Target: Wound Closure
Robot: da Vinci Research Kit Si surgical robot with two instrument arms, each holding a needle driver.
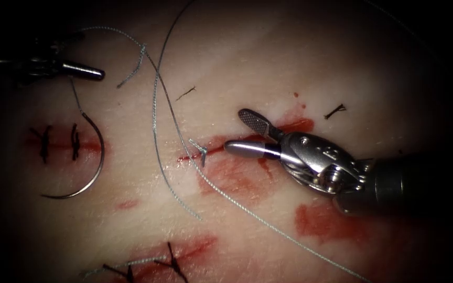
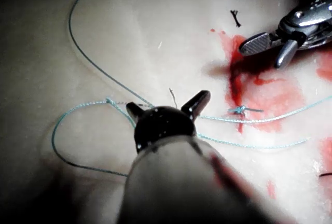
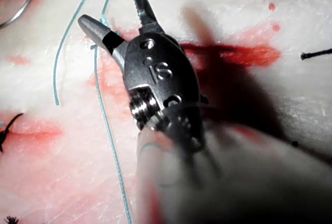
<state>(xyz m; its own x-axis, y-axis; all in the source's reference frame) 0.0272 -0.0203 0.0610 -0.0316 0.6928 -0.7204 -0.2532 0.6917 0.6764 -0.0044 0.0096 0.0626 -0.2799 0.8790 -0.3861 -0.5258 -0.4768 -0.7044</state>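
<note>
Lying free on tissue (image 1: 300, 63), needle (image 1: 96, 166); both tools empty.

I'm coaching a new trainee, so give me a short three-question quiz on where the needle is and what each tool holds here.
1. True or false: the right tool grips the needle.
2. The needle lies: A) on the tissue, left of the cut; B) pierced through the cut; C) right of the cut.
3. Fill in: the left tool, jaws open, holds ____.
Key: 1 false, its jaws are open and empty; 2 A; 3 nothing.

Dark vignetted edges, bright centre; tool shadow falls on the tissue (image 3: 290, 37).
</note>
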